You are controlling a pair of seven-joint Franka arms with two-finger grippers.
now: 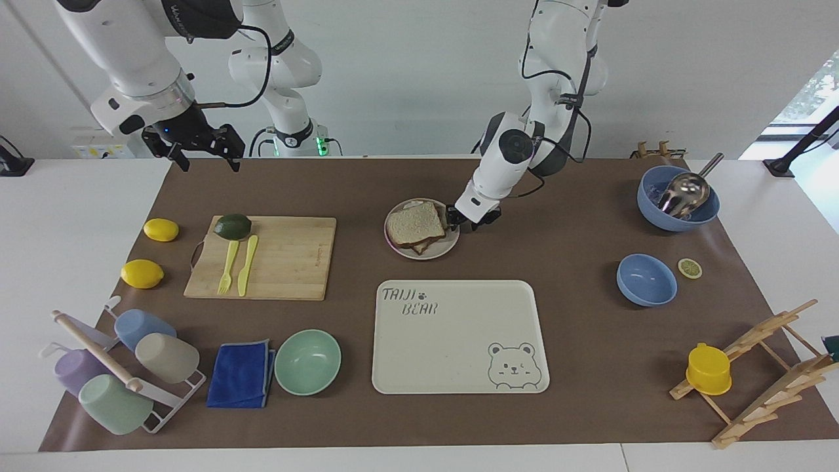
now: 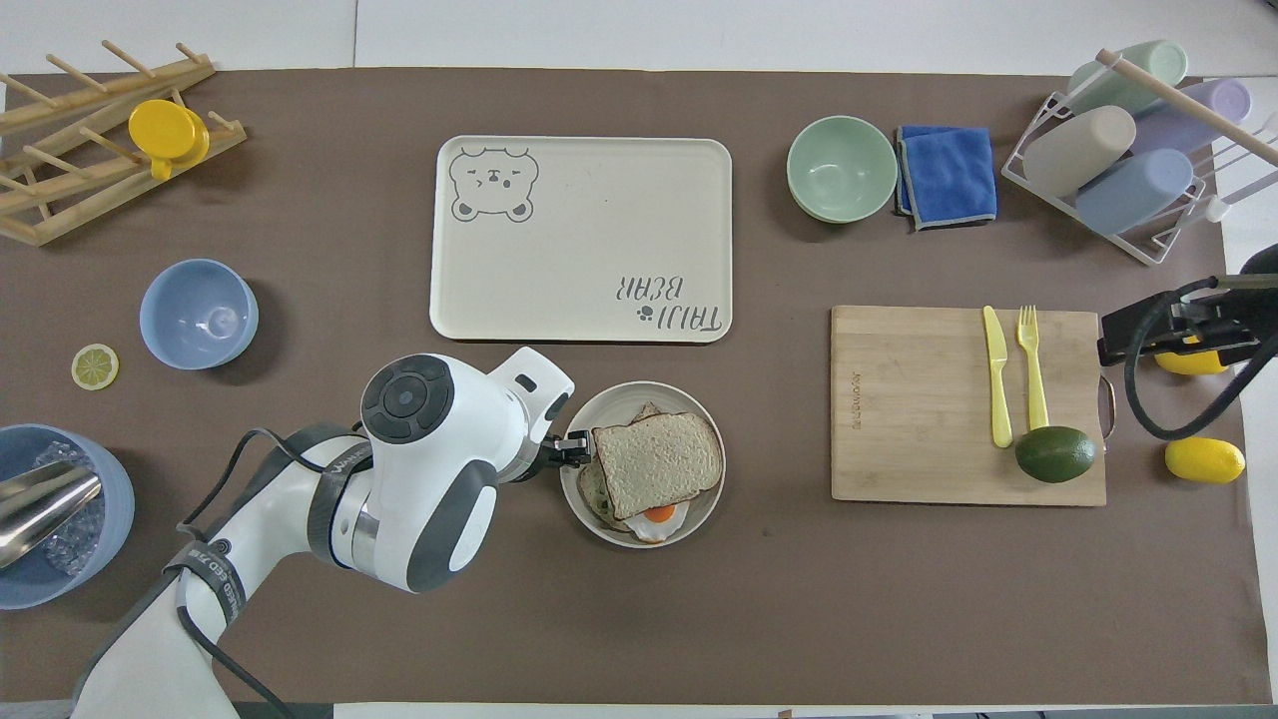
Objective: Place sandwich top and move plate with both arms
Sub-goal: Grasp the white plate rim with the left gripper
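A small round pale grey-beige plate (image 1: 446,248) is seen near the middle of the brown-covered worktop (image 1: 577,341), nearer to the robots than the large cream rectangular bear tray (image 1: 459,337). On the plate a stack is carried: a slice bearing a fried egg (image 2: 654,517) lies beneath, and the plain light brown bread slice, the sandwich top (image 2: 657,463), is laid over it, slightly askew. The left hand (image 1: 457,220) is set low at the plate's rim on the side toward the left arm's end of the worktop; its fingers are partly drawn together about the rim, but whether the rim is actually gripped cannot be told. The right hand (image 1: 204,152) is held up in the air with its fingers spread open and nothing between them, over the worktop's edge at the right arm's end, where that arm waits.

A large blue bowl (image 1: 655,216) toward the left arm's end is seen with a metal scoop (image 1: 685,191) in it and what looks like ice. A smaller blue bowl (image 1: 646,280) stands beside a cut lime half. A mint green bowl (image 1: 307,361) stands just beside a folded blue cloth (image 1: 241,374). On a wooden cutting board (image 1: 288,259) an avocado (image 1: 233,226), a yellow-green fork (image 1: 227,267) and a matching knife (image 1: 247,265) are laid. Four pastel cups are held in a white wire rack (image 1: 170,406).
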